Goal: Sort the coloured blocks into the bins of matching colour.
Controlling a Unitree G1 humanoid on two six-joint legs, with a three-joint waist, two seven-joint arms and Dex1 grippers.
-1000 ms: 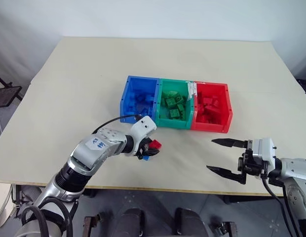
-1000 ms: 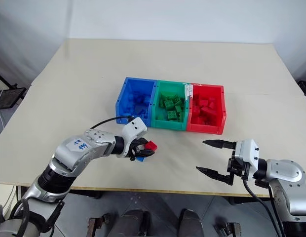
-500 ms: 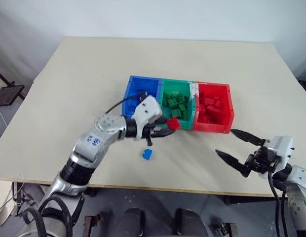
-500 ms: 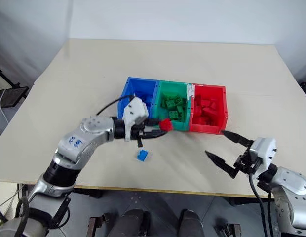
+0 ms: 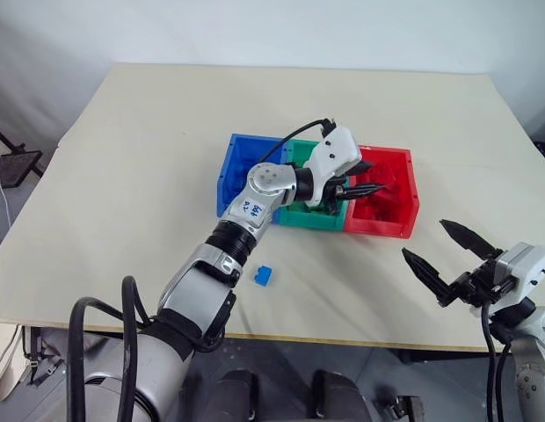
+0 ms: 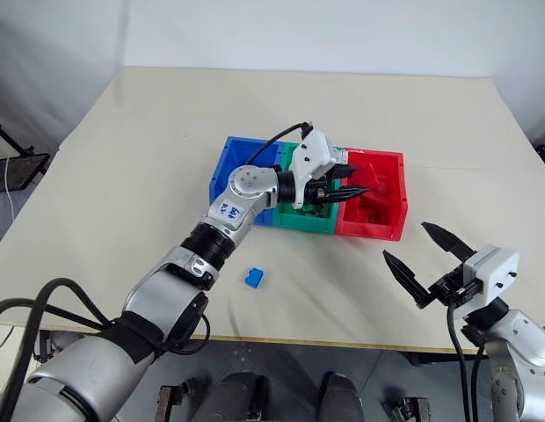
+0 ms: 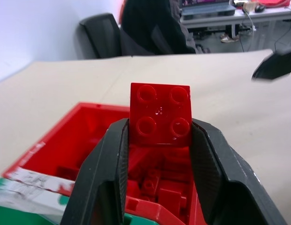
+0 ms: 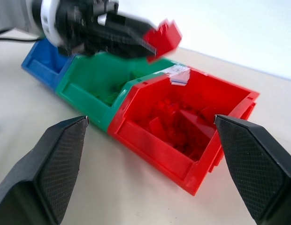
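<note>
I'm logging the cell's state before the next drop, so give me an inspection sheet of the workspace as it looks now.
Surface: beige table, no spills seen.
Job's things: blue bin, green bin and red bin joined in a row, the green and red ones holding bricks of their own colour; one blue brick loose on the table; one red brick held above the red bin.
Clutter: nothing seen.
Grippers: left gripper shut on the red brick; right gripper open, holding nothing, near the table's front edge.
Cables: black cable looping at the left wrist.
Surroundings: office chair and a desk beyond the table's right end.
</note>
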